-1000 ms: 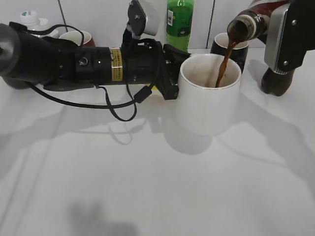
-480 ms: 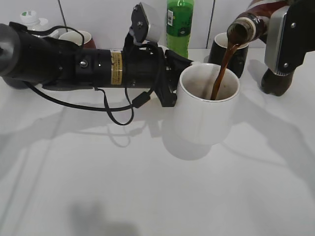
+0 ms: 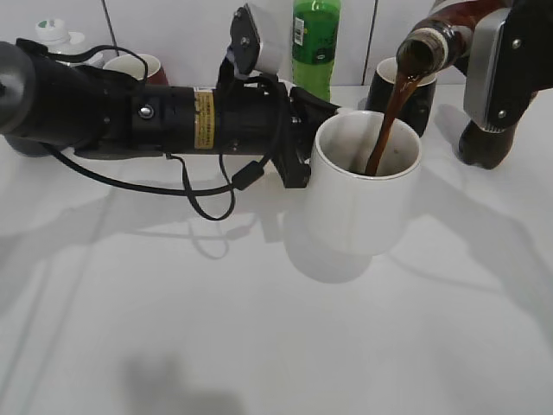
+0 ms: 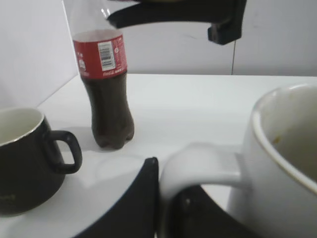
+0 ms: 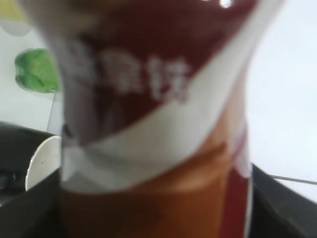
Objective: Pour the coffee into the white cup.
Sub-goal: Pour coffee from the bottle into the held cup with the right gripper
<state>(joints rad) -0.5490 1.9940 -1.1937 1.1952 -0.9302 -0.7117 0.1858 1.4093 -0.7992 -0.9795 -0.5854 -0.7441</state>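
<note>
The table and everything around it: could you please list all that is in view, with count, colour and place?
White cup: one, white, centre of table, tilted, catching the coffee.
Coffee bottle: one, brown, tipped above the cup, upper right.
Black mug: one, black with pale inside, behind the cup.
Cola bottle: one, red label, far right.
Green bottle: one, green, back centre.
Red cup: one, dark red, back left.
White-capped bottle: one, back left.
Table: one, white.
Left gripper: black, shut on the cup's handle.
Right gripper: grey and black, holding the coffee bottle.
</note>
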